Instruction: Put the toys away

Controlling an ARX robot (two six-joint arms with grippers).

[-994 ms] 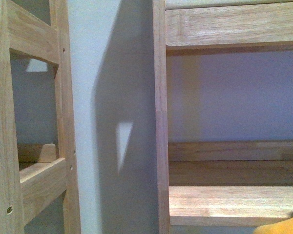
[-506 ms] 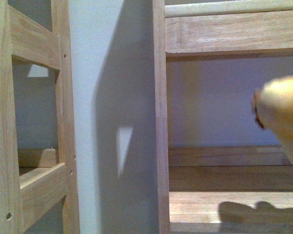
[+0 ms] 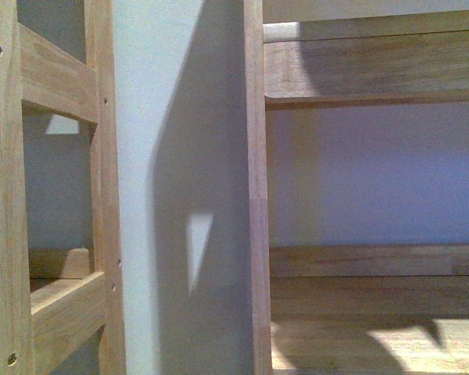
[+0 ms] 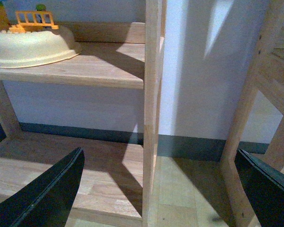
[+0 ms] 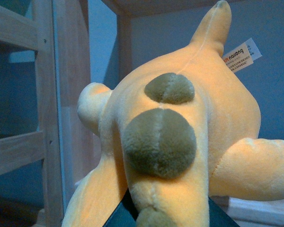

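Pale wall and bare wooden shelving fill the front view: one shelf unit stands on the right, and its lower board carries only patches of light and shadow. Part of a second wooden frame shows at the left edge. Neither arm and no toy appears in that view.

The plush animal shows only in the right wrist view. It is orange-yellow with two dark brown round patches facing the camera, stubby limbs sticking out, and a paper tag near one limb. It hangs in the air close to the lens, with shelf uprights and wall behind it. It rests on no board that I can see. Dark parts of the right hand press against its underside at the picture's edge, so I judge the hand to be clamped on the plush, though the contact itself is mostly hidden.

The left hand holds nothing. Its two dark fingers are spread wide apart, low by the shelf post, with the floor beyond. On a board above sits a cream play set with a small orange fence.

By my reading the pick-up is done and the toy is raised in front of the shelving. Setting it on a board and letting go are not yet done.
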